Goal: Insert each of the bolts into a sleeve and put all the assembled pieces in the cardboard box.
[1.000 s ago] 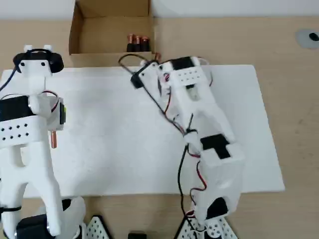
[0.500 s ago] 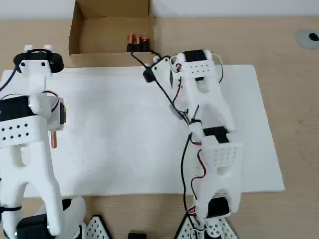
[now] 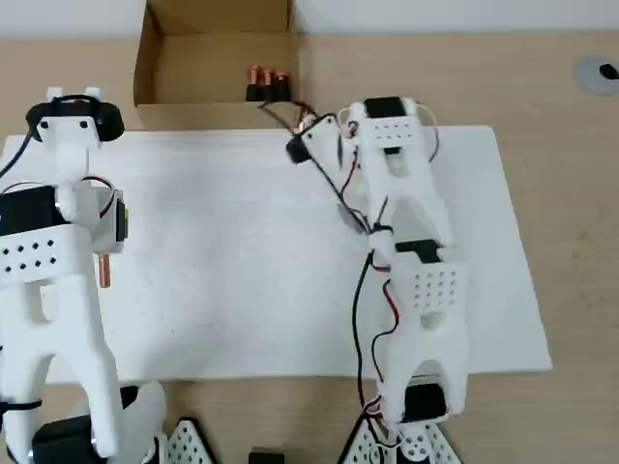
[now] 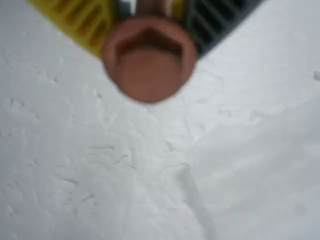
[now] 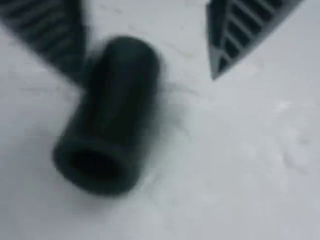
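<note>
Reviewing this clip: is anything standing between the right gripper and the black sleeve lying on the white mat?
Nothing visible stands in the way. In the right wrist view the right gripper is open, and the sleeve lies on its side on the bare mat between the two fingers, closer to one than the other.

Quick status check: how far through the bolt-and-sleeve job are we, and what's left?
Done: about three assembled pieces lie in the cardboard box. In hand: the left gripper holds a copper bolt above the white mat; the right gripper is open around a black sleeve lying on the mat. Left: grasp that sleeve, insert the bolt, box the piece.
</note>
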Controlling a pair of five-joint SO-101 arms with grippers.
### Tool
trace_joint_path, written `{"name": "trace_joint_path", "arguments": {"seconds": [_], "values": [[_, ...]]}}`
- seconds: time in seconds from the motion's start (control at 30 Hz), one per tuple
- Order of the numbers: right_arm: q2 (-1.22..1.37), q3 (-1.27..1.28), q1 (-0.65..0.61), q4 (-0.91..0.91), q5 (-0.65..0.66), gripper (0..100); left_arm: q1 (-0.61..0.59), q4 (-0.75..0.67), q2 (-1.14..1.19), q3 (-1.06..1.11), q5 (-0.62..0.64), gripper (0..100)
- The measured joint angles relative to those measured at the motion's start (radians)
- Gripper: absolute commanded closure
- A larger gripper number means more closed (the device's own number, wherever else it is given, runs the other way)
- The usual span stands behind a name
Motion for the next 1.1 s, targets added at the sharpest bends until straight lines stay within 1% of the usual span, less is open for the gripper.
{"name": "trace_joint_path", "arguments": {"seconds": [0.1,0.27,0.5,0.6,0.67,0.73,0.8,0.83,0.87,1.0,1.1], "values": [[0.006,-0.002,0.002,0.014,-0.008,98.7,0.000,0.000,0.000,0.000,0.000,99],[-0.025,-0.003,0.000,0.018,-0.075,98.8,0.000,0.000,-0.038,0.000,0.005,99],[-0.307,-0.003,0.000,0.018,-0.094,98.7,0.000,0.000,-0.262,0.000,0.034,99],[-0.408,-0.003,-0.023,0.018,-0.097,98.3,0.000,0.002,-0.348,0.000,0.035,99],[-0.454,0.000,-0.064,0.020,-0.109,93.0,0.000,0.018,-0.377,0.005,0.049,99],[-0.470,0.020,-0.124,0.020,-0.163,82.6,0.000,0.044,-0.384,0.009,0.069,99],[-0.470,0.051,-0.187,0.020,-0.244,72.0,0.000,0.075,-0.384,0.009,0.095,99],[-0.466,0.057,-0.212,0.017,-0.293,68.0,0.000,0.087,-0.390,0.009,0.106,99],[-0.465,0.058,-0.227,0.002,-0.350,66.4,0.000,0.100,-0.393,0.009,0.114,99],[-0.400,0.064,-0.241,-0.071,-0.592,70.5,0.000,0.149,-0.399,0.009,0.130,99],[-0.345,0.064,-0.238,-0.107,-0.724,76.2,0.000,0.153,-0.399,0.009,0.135,99]]}}
